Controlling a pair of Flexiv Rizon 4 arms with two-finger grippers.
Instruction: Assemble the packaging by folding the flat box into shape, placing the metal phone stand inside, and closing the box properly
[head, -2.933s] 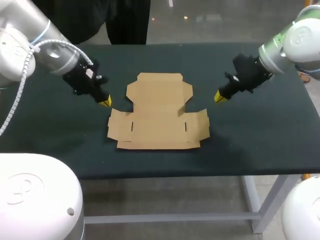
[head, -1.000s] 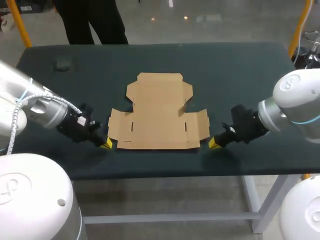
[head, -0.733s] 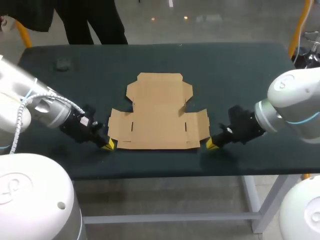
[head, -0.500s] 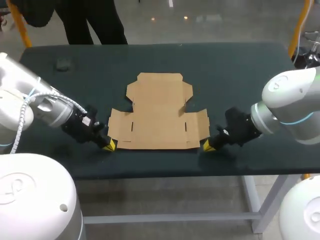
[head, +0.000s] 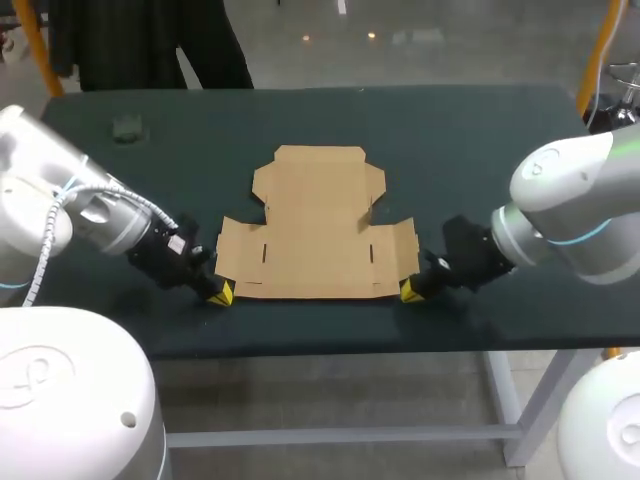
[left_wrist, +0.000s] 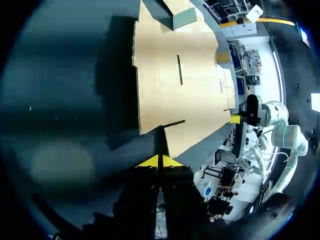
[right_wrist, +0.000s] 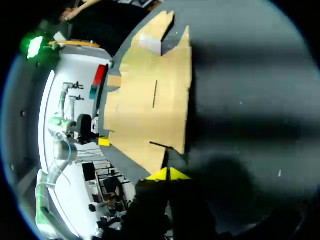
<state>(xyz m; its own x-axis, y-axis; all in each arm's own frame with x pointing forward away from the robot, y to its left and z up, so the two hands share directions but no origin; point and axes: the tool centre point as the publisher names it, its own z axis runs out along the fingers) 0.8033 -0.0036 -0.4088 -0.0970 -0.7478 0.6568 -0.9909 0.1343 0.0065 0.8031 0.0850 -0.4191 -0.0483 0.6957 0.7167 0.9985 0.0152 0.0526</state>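
Cardboard of the flat box lies unfolded at the middle of the dark table, its narrower flap pointing to 12 o'clock. The left gripper sits low at the box's 7 o'clock corner, its yellow tips pressed together with nothing between them. The right gripper sits at the 5 o'clock corner, its tips likewise closed on nothing. Whether either touches the cardboard I cannot tell. A small dark object rests toward 10 o'clock, well apart from the box.
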